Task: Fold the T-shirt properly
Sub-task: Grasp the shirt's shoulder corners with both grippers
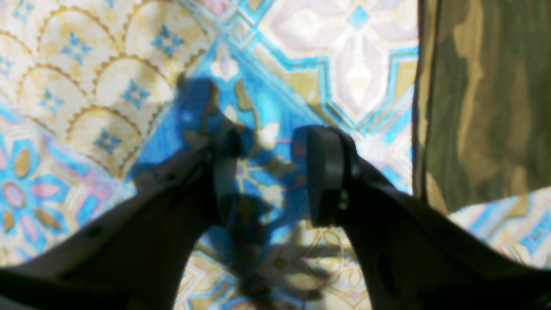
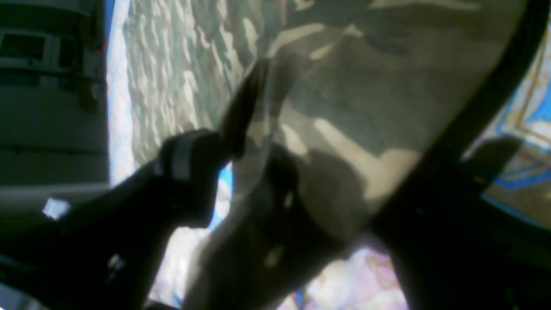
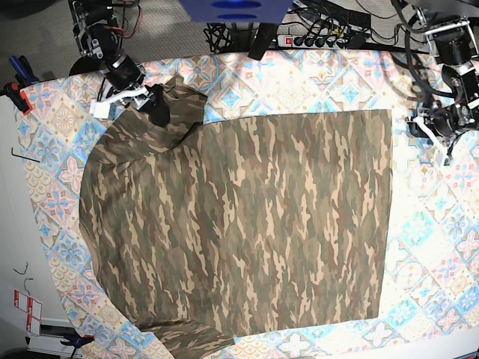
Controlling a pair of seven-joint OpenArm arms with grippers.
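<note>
T-shirt (image 3: 247, 224): spread nearly flat across the patterned tablecloth (image 3: 441, 224), 1 corner raised at the far side.
Right gripper (image 3: 159, 111): clamped on that sleeve fold, lifting it, probably to fold inward.
Left gripper (image 1: 267, 172): jaws parted, empty, hovering beside the hem.
Hidden: fingertips under cloth; wrist views blurred.

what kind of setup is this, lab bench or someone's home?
Most likely a robotics lab bench. A patterned tablecloth covers the table with the T-shirt spread on it, two arms are mounted at the far corners, and a power strip with tangled cables sits to the left on grey floor.
</note>
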